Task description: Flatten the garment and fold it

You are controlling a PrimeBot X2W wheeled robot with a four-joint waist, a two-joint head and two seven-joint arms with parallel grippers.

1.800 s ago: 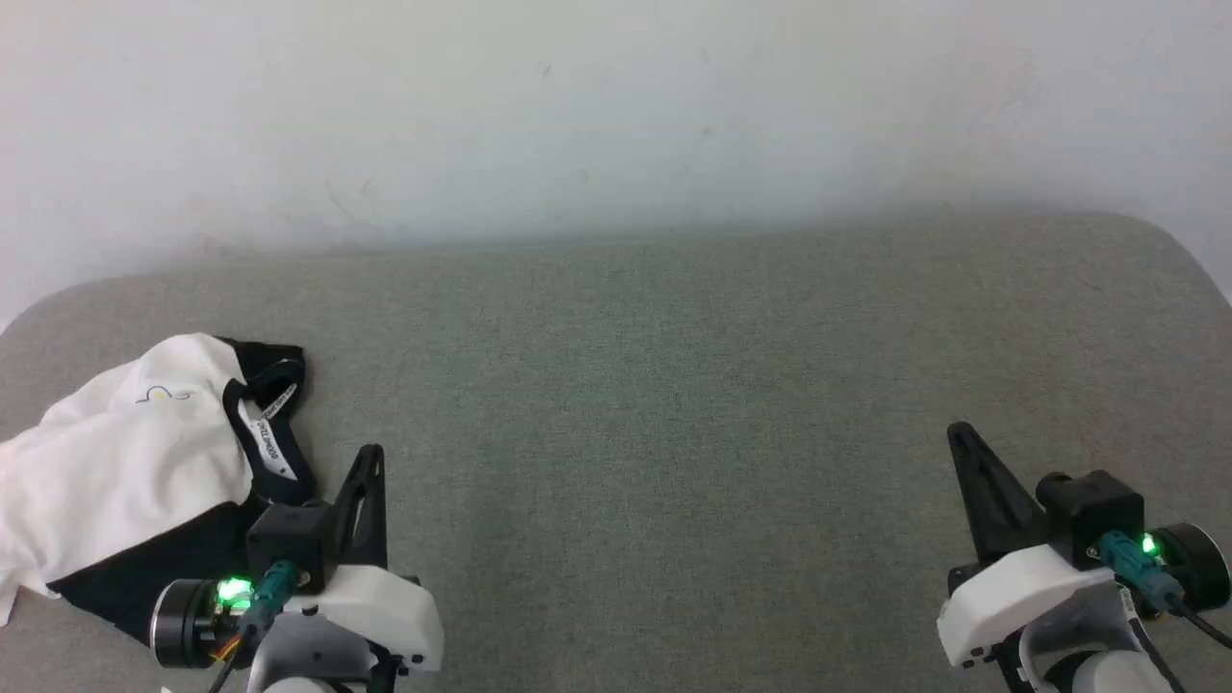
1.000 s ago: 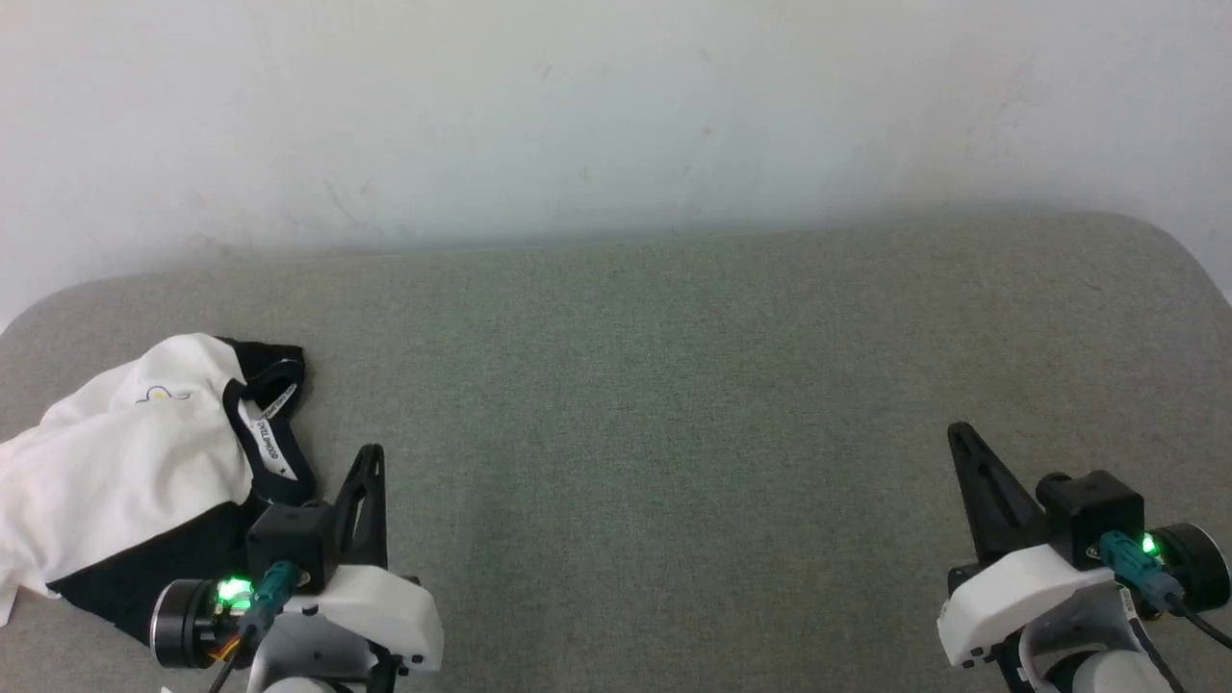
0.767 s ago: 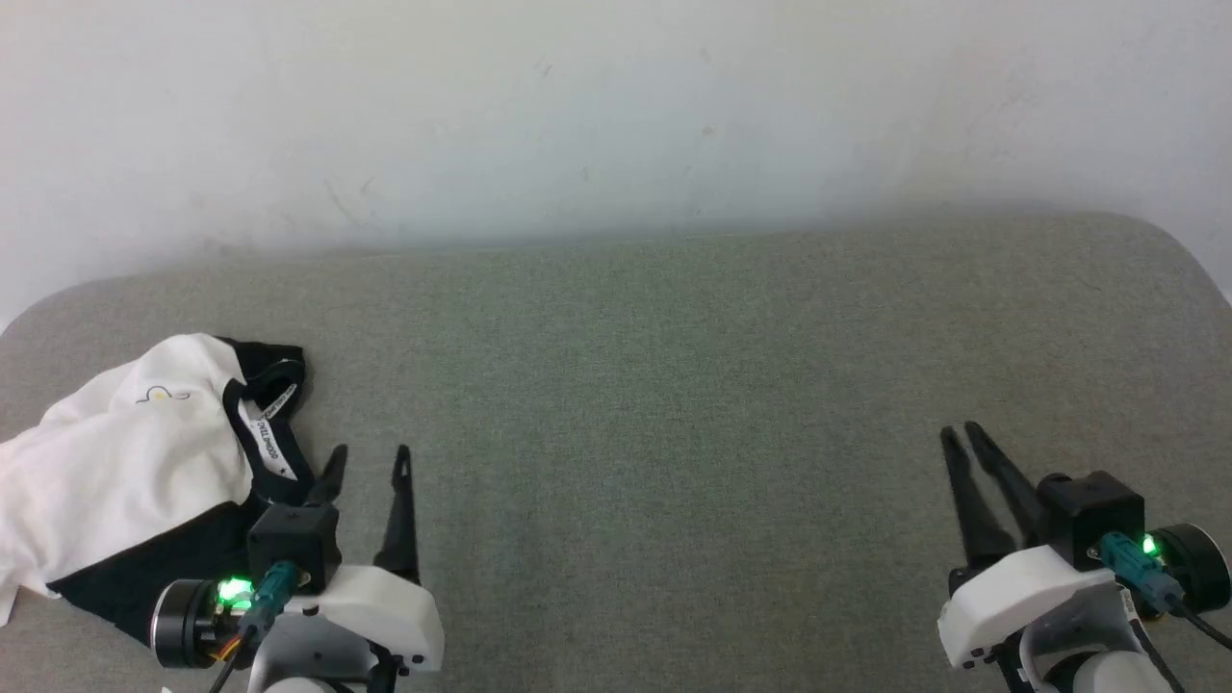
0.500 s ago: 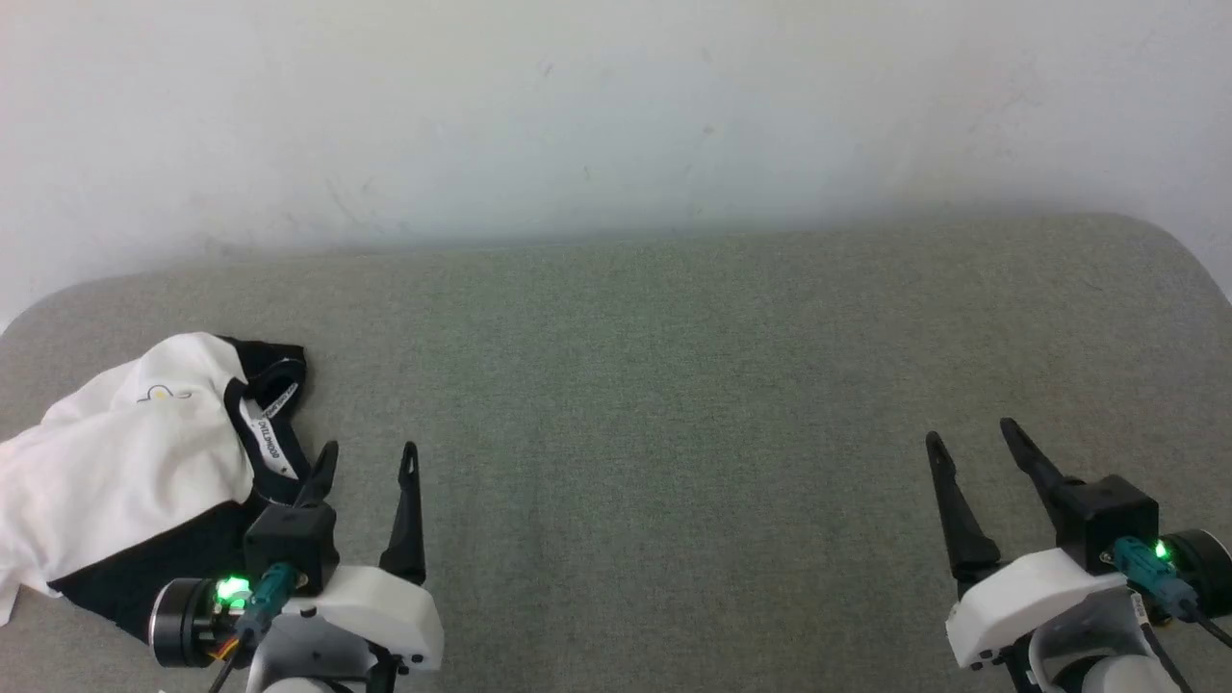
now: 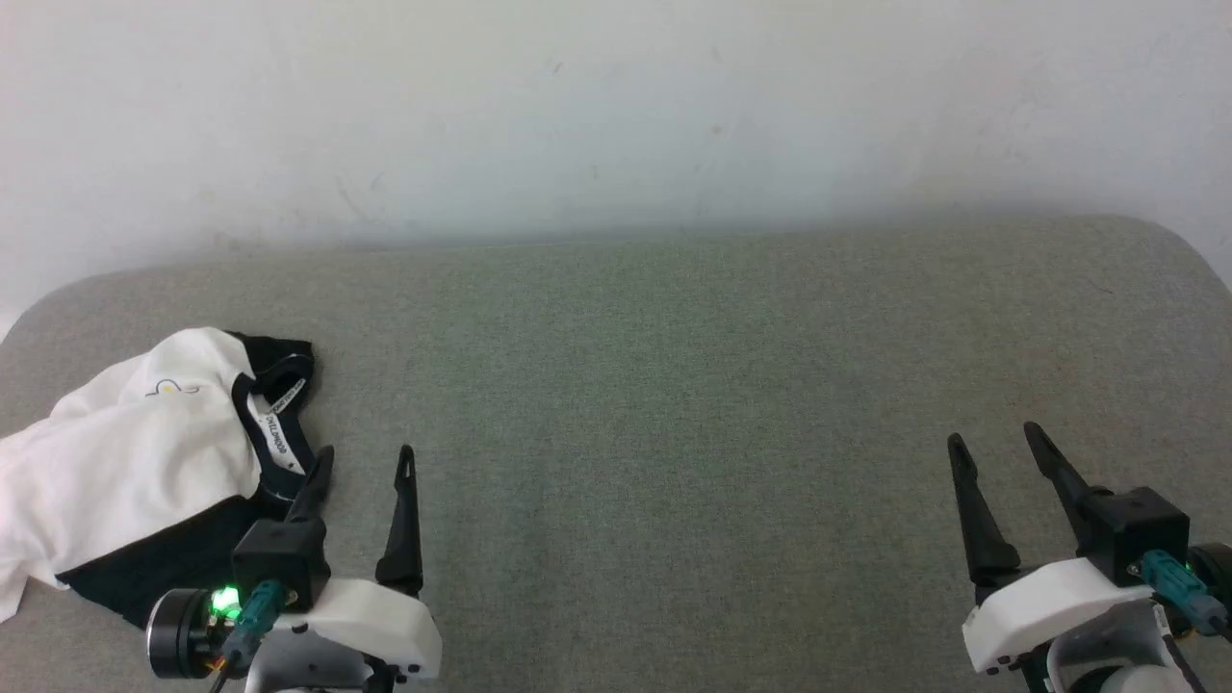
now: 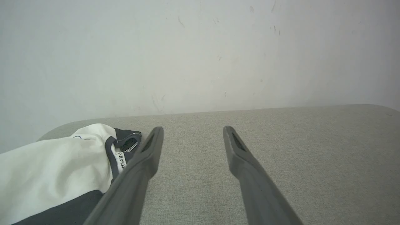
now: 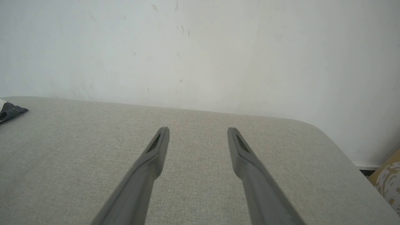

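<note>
The garment [image 5: 125, 462], a white T-shirt with black collar and trim, lies crumpled at the left end of the grey padded table [image 5: 674, 385]. Its neck label faces up and a small outline logo shows on the white cloth. My left gripper [image 5: 366, 452] stands open just right of the collar, apart from the cloth, with nothing between its fingers. In the left wrist view the garment [image 6: 47, 165] sits left of the open left gripper [image 6: 192, 129]. My right gripper [image 5: 996, 433] is open over bare table at the lower right, also seen as right gripper [image 7: 198, 129].
A pale wall [image 5: 616, 115] rises right behind the table's far edge. The table's rounded right corner [image 7: 322, 131] drops off to the floor, where a tan patterned object [image 7: 389, 181] sits.
Both grippers have gone from shut to open. The head view has shifted slightly; the garment lies as before.
</note>
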